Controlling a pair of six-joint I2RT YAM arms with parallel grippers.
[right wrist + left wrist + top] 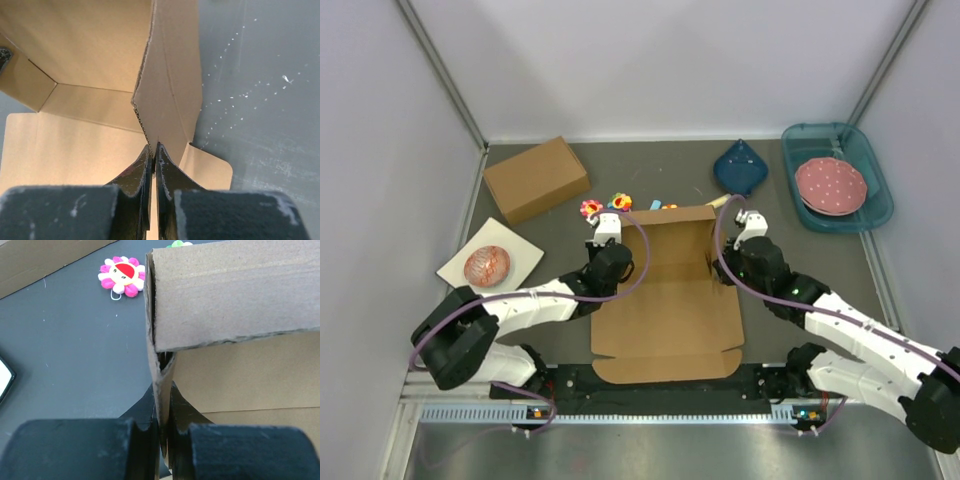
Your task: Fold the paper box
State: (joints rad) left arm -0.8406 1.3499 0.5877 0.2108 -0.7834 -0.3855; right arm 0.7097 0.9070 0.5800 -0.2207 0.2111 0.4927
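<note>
The paper box [665, 320] lies in the middle of the table as a brown die-cut sheet, its near half flat and its far end [680, 235] folded up into walls. My left gripper [608, 248] is shut on the box's upright left side wall [161, 375], which runs down between the black fingers [145, 435]. On the other side, my right gripper [721, 270] is shut on the right side wall [167, 95], with the corrugated edge entering at the fingertips [142, 167]. In the left wrist view a folded-over back panel [230, 295] stands above the left wall.
A chunkier ready-made cardboard box [535, 178] stands at the back left. A white card with a red ball [488, 265] lies left of the left arm. Flower toys [591, 208] and a blue object [741, 168] lie behind the paper box. A teal tray [870, 160] holding a pink plate [830, 185] is at the back right.
</note>
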